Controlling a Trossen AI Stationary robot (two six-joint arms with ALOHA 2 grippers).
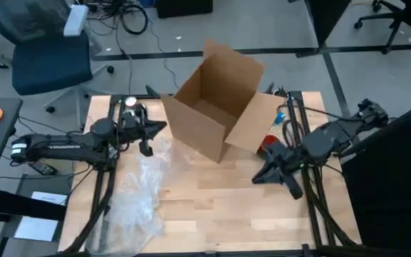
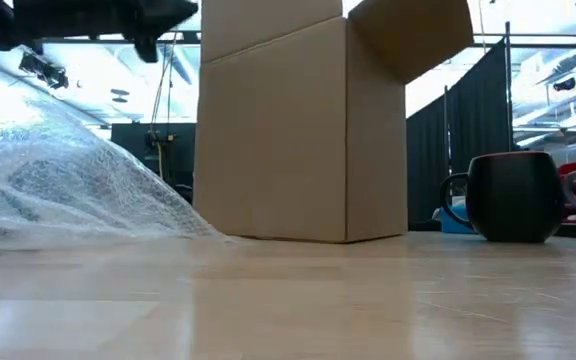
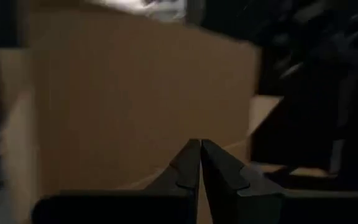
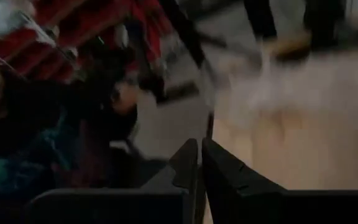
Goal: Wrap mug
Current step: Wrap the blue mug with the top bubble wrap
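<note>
A black mug (image 2: 513,197) with a red inside stands upright on the table, right of the cardboard box (image 1: 216,107); in the high view only a red bit of the mug (image 1: 268,145) shows beside my right arm. A sheet of clear bubble wrap (image 1: 141,189) lies crumpled on the table's left half. My left gripper (image 1: 161,128) is shut, raised above the wrap's far end and pointing at the box's left wall. My right gripper (image 1: 257,178) is shut with nothing in it, above the table just near-side of the mug.
The open box stands at the table's far middle with its flaps up, one flap (image 1: 252,125) leaning toward the mug. Bare wood (image 1: 227,207) lies between the wrap and my right arm. Cables and blue and red clutter (image 1: 280,118) sit at the far right.
</note>
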